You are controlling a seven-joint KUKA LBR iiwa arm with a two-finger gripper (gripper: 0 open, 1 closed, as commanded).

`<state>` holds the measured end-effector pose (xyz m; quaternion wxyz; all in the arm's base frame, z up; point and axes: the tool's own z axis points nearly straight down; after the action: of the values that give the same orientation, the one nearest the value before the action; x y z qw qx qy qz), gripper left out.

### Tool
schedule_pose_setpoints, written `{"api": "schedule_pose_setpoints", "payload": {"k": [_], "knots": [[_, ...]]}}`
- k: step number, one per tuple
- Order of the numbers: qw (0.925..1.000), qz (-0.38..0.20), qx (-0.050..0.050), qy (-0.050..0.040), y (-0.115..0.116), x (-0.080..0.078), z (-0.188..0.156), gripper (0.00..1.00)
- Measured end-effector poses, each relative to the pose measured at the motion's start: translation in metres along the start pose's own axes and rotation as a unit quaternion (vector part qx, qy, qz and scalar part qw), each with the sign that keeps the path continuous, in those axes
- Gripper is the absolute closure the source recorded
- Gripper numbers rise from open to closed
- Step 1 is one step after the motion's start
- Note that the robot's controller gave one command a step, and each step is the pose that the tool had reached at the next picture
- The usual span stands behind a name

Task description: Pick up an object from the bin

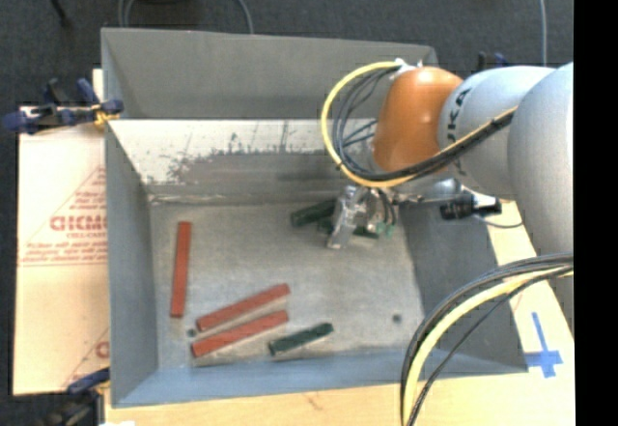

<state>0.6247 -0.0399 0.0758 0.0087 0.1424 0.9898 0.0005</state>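
Arm (526, 139), tool (346, 223), grn stick (311, 215) in bin (241, 76)

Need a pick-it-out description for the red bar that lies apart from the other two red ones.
Find the left wall of the grey bin. On the floor close beside it lies a red bar, running nearly parallel to that wall. The pair of red bars and the dark green stick near the front wall lie slanted and close together. This one lies alone.
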Motion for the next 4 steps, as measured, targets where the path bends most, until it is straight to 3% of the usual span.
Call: {"api": "schedule_pose_setpoints", "payload": {"k": [1,2,3,4], "knots": [[1.0000,0.000,0.001,0.0050,-0.001,0.003,0.004,0.00],[1.0000,0.000,0.001,0.0053,-0.001,0.004,0.005,0.00],[0.9999,-0.011,0.003,0.0115,0.004,-0.015,0.006,0.00],[0.9998,0.020,0.002,0.0054,0.024,-0.021,0.004,1.00]]}}
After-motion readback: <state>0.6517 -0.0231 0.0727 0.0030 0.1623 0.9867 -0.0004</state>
